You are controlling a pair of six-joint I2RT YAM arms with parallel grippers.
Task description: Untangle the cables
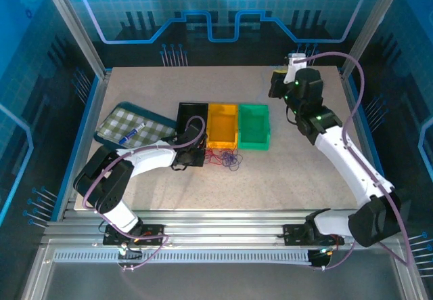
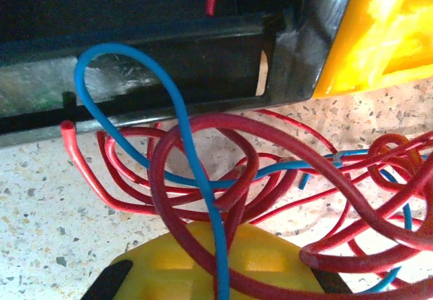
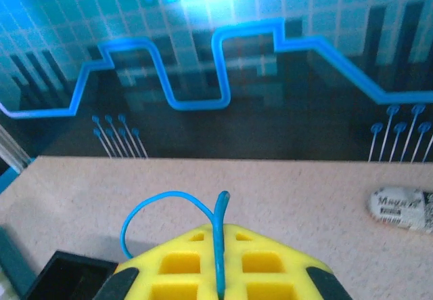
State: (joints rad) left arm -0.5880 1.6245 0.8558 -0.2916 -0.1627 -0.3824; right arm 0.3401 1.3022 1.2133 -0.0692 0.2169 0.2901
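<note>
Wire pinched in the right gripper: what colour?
Blue wire, best seen in the right wrist view.

left wrist: red cable and blue cable run off my right and bottom edges, ends lost | black bin cropped top-left | right wrist: blue loop tail cut by bottom edge; sticker text unreadable | top: tangle strands too small for me to separate

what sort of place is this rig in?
Probably a robotics lab test cell: a silver aluminium-rail frame, blue circuit-print backdrop panels, and a speckled beige tabletop holding black, orange and green plastic bins.
</note>
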